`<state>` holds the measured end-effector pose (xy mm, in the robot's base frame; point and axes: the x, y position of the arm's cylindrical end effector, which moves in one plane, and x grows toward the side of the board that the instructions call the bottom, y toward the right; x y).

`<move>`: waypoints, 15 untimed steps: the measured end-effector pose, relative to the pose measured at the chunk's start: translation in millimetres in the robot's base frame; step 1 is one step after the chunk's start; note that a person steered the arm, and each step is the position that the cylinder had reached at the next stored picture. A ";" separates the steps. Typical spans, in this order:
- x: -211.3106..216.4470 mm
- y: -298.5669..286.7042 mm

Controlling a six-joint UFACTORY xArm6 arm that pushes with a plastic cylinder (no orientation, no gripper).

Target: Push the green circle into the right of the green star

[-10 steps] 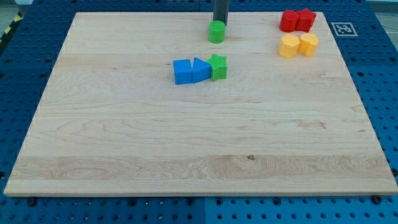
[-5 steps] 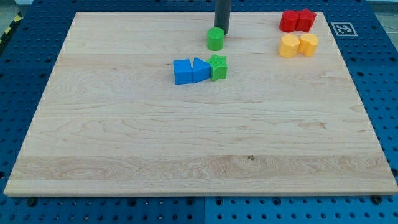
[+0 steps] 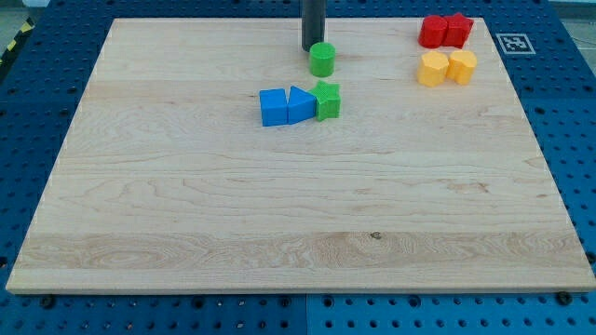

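The green circle [image 3: 322, 60] stands near the view's top centre of the wooden board [image 3: 298, 205]. The green star [image 3: 327, 100] lies just below it, a small gap apart, touching the right end of a blue triangle [image 3: 300, 104]. My tip [image 3: 312, 48] is at the circle's upper left, very close to it. The dark rod rises out of the view's top.
A blue cube [image 3: 273, 107] touches the blue triangle's left side. Two red blocks [image 3: 444, 31] sit at the view's top right, with two yellow blocks [image 3: 446, 67] just below them. A printed marker tag [image 3: 514, 43] lies off the board's top right corner.
My tip pushed the green circle a little down toward the star, then slid from the circle's upper right to its upper left. The other blocks have not moved.
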<state>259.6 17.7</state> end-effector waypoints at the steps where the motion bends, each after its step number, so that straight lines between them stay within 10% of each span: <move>1: 4.6 0.0; 15: 78.8 56.0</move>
<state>338.4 73.7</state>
